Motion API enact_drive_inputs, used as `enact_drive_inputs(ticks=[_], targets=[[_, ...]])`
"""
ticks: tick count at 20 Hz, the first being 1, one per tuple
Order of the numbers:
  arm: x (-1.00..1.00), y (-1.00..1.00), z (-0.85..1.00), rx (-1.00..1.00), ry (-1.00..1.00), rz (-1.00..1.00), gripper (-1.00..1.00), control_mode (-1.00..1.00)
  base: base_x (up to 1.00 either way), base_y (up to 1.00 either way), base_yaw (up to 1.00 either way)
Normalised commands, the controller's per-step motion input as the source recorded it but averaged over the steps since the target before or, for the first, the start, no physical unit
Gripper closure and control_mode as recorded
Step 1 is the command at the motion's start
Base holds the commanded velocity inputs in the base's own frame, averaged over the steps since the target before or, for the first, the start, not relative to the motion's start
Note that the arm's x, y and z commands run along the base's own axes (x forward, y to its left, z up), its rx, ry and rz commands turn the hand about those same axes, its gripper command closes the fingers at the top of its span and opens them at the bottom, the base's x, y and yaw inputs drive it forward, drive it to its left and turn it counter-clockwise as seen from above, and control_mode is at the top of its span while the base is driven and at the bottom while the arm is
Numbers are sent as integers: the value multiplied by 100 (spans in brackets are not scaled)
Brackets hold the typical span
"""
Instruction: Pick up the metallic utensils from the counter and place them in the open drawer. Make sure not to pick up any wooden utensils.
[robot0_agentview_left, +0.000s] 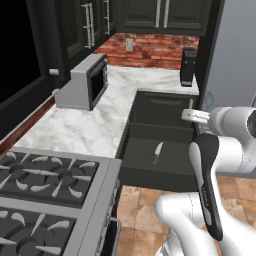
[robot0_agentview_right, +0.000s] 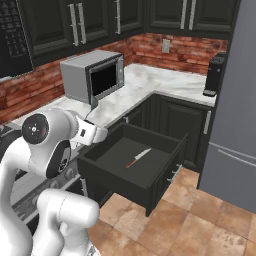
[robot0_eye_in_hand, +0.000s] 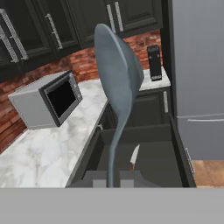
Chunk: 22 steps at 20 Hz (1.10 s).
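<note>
Grey-metal spoon (robot0_eye_in_hand: 117, 83) is pinched by its handle between the closed fingers of the gripper (robot0_eye_in_hand: 110, 175), bowl raised ahead, while the open drawer (robot0_eye_in_hand: 173, 131) is seen just below and forward, a knife (robot0_eye_in_hand: 134, 157) already laid lengthwise on its floor.

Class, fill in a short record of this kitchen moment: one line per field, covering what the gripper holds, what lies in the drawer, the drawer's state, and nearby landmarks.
Gripper: gripper shut on the handle of a grey metal spoon, bowl pointing away from the hand
Drawer: dark charcoal drawer pulled open below the white marble worktop
Drawer contents: small knife with silver blade and reddish-brown handle, lying flat on the drawer floor
Spoon position: held above the drawer, not yet inside it
Landmarks: grey microwave on the worktop; tall grey fridge beside the drawer
</note>
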Motion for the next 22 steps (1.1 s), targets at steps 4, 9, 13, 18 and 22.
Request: enact_drive_inputs(ticks=[4, 9, 13, 18, 22], targets=[[0, 0, 0, 0, 0, 0, 100, 100, 74, 1, -8], [0, 0, 0, 0, 0, 0, 100, 100, 49, 9, -14], [0, 0, 0, 0, 0, 0, 100, 100, 6, 24, -17], [0, 0, 0, 0, 0, 0, 100, 100, 22, 58, -19], [0, 0, 0, 0, 0, 0, 100, 100, 37, 57, -19]])
